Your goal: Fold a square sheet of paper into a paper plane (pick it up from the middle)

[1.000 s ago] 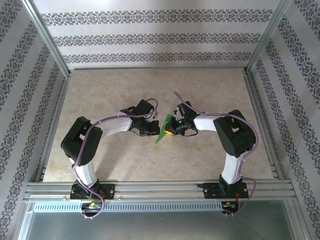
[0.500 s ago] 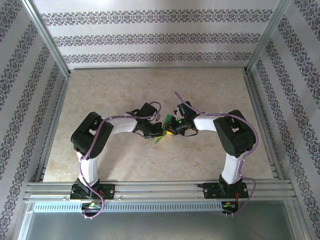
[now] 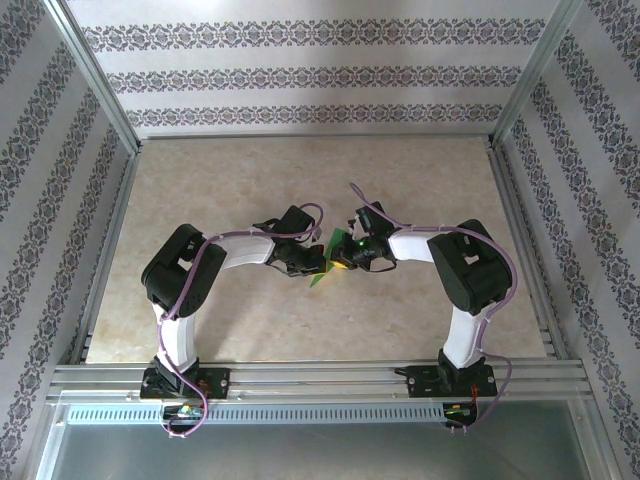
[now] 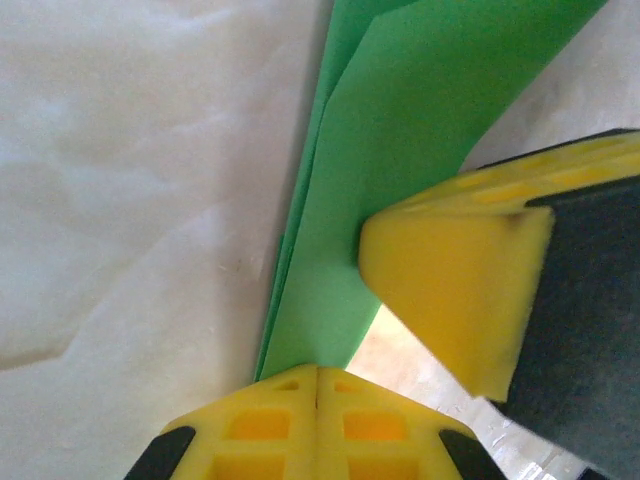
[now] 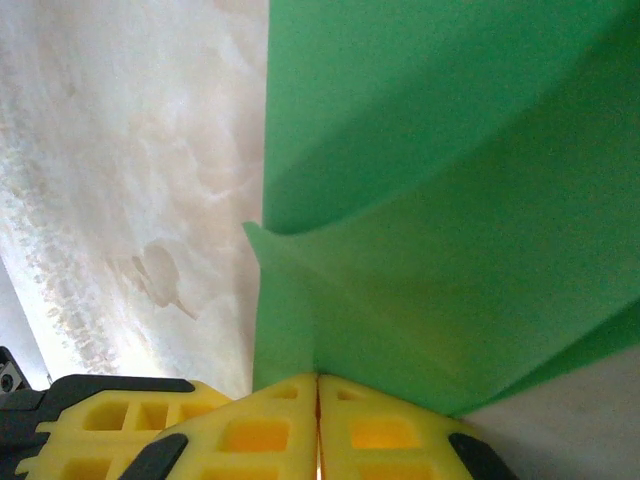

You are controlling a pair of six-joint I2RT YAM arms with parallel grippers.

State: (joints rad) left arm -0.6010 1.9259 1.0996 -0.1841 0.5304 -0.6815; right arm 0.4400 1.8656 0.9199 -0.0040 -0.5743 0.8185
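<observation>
Both arms are bent inward over the middle of the bench [image 3: 200,200], with the wrists facing each other. The paper plane [image 3: 320,277] is between them near the bench centre. From above it is seen as a narrow green sliver, its tip pointing toward the near edge.

The left end effector [image 4: 317,372] is closed on the paper. Its two yellow fingers are pressed together, and the green paper emerges from the seam between them. Layered folded edges are visible along the paper's left side in the left wrist view, and a second yellow finger is seen touching the paper from the right.

The right end effector [image 5: 318,380] is slightly open at the paper, with its fingers not quite together and creased green layers rising from the seam.

Whether the paper's tip touches the bench cannot be determined.
</observation>
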